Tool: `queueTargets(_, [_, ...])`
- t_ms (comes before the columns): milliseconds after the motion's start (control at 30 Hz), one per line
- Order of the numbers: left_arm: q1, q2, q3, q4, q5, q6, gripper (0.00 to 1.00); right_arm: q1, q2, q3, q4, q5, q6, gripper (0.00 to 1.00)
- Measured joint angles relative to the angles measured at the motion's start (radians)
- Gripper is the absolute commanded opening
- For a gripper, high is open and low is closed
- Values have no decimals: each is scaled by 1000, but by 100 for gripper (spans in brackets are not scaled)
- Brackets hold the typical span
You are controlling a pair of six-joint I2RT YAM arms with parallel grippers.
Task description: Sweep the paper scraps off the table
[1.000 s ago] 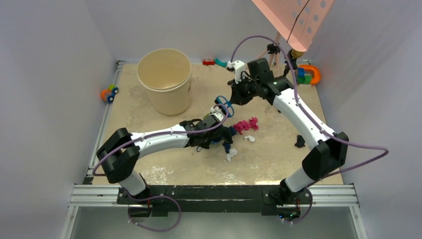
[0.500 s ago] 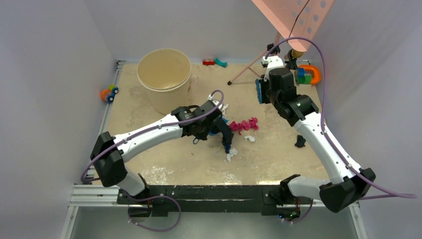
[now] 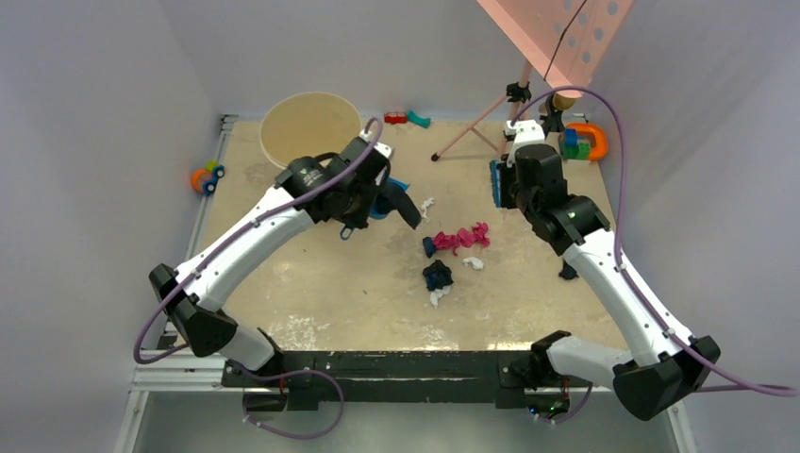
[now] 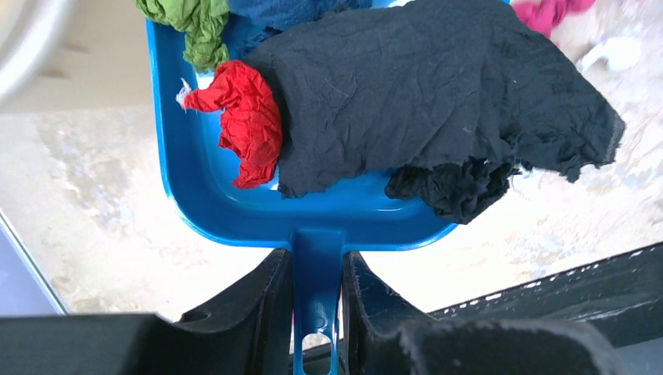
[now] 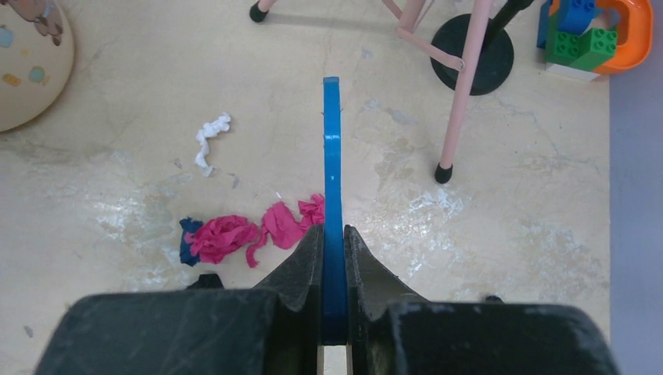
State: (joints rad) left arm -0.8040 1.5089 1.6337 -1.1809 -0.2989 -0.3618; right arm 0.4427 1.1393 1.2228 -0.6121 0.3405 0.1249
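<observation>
My left gripper is shut on the handle of a blue dustpan, held above the table beside the bucket. The pan holds black, red, green and blue paper. My right gripper is shut on the blue hand brush, seen edge-on, to the right of the scraps. On the table lie pink scraps, a dark blue wad, white bits and a black wad.
A cream bucket stands at the back left, just behind the dustpan. A pink stand with thin legs is at the back right, by stacked blocks and an orange toy. A toy car sits at the left edge.
My left arm has lifted the loaded dustpan off the scrap pile and swung it back-left toward the bucket. My right arm pulled the brush away to the right, then stayed almost still.
</observation>
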Motion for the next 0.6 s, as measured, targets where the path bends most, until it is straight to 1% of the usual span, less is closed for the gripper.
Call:
queueTargets(167, [84,12,188,-80,23,43,0,0,-11,0,0,-45,10,0])
queueTargets(400, [260,94,425,-142,137,76,0,0,-14,-19,1,-99,23,0])
queueTargets(500, [336,129,469,-145,223,72,0,0,-14,-32,2,-118,30,0])
queueTargets(600, [416,150,463,-136,338,47,0,0,-14,-44,3,-135,38,0])
